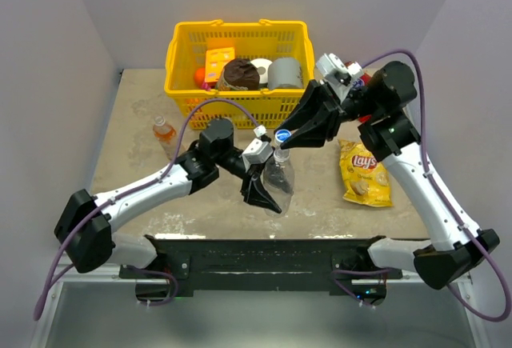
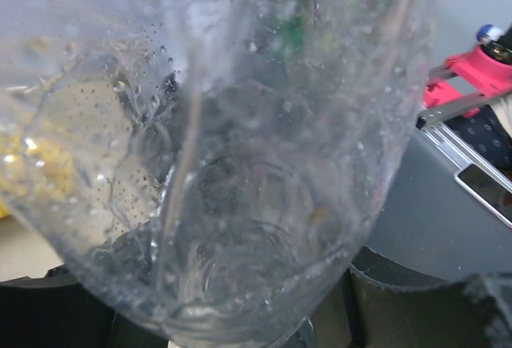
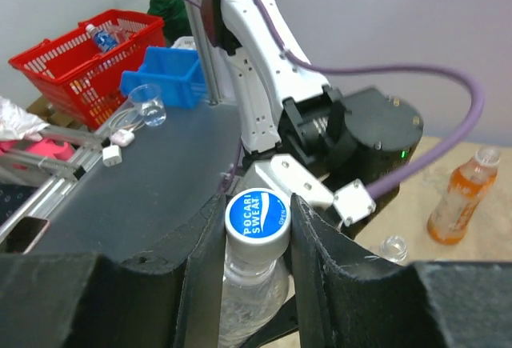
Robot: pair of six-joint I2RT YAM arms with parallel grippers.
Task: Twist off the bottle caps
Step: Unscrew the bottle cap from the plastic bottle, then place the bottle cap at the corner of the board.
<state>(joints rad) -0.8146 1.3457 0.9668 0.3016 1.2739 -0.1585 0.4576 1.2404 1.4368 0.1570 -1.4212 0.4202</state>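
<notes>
A clear bottle (image 1: 278,176) is held tilted above the table, with my left gripper (image 1: 270,196) shut round its lower body. In the left wrist view the clear bottle (image 2: 240,164) fills much of the frame between the black fingers. Its blue-faced bottle cap (image 1: 282,134) sits between the fingers of my right gripper (image 1: 283,140). The right wrist view shows both black pads pressed against the sides of the bottle cap (image 3: 257,216). A bottle of orange drink (image 1: 164,132) stands at the far left of the table, also in view as the orange bottle (image 3: 462,196).
A yellow basket (image 1: 186,84) with rolls and other items stands at the back. A yellow chips bag (image 1: 364,174) lies right of the held bottle. A small clear round thing (image 3: 393,247) lies on the table beneath the left arm.
</notes>
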